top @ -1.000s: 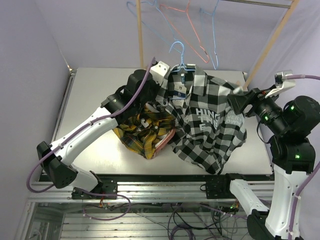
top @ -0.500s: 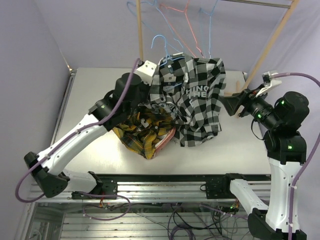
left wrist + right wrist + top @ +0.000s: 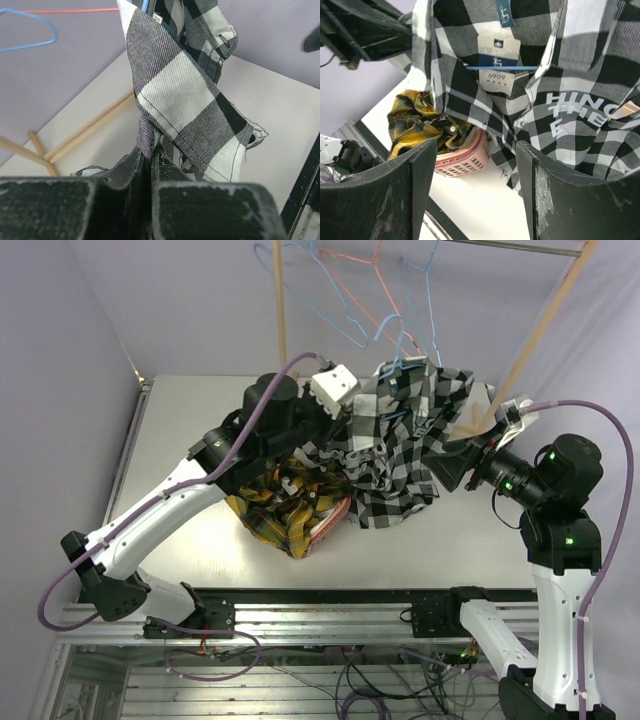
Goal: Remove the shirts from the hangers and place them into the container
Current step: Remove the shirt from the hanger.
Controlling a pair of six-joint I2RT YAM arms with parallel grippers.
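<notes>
Since the checked shirt hangs soft and light, the left gripper clamps its edge and the right gripper stands open; I would grasp near the label.

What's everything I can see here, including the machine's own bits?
checked shirt: one, black and white with lettering, held up between the arms
hanger: one, light blue, inside the checked shirt's collar
empty blue hangers: two, light blue, on the rail
pink-red hanger: one, on the rail
plaid shirt: one, yellow and black, piled in the basket
laundry basket: one, salmon pink, mid-table
rack poles: two, wooden, on the table
table: one, white
left gripper: black, shut on the checked shirt
right gripper: black, open, facing the shirt
</notes>
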